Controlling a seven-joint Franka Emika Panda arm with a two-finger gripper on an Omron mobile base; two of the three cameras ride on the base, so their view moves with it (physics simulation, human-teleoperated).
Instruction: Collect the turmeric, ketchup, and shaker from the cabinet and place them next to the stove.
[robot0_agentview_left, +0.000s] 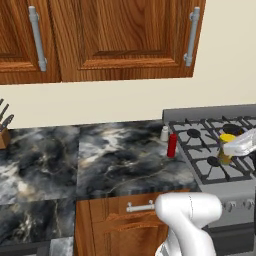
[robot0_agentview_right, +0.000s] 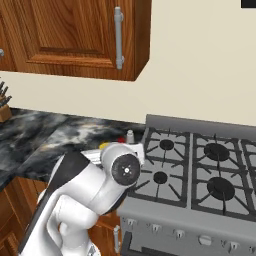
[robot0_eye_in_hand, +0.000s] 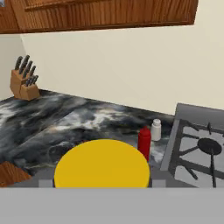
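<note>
Two already placed: ketchup and shaker stood on the counter beside the stove.
Turmeric: at 6 o'clock in hand view.
Gripper: grasped the turmeric in front of the counter.

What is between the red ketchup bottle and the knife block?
Nothing but bare dark marble counter lies between the ketchup and the knife block, seen in the hand view.
</note>
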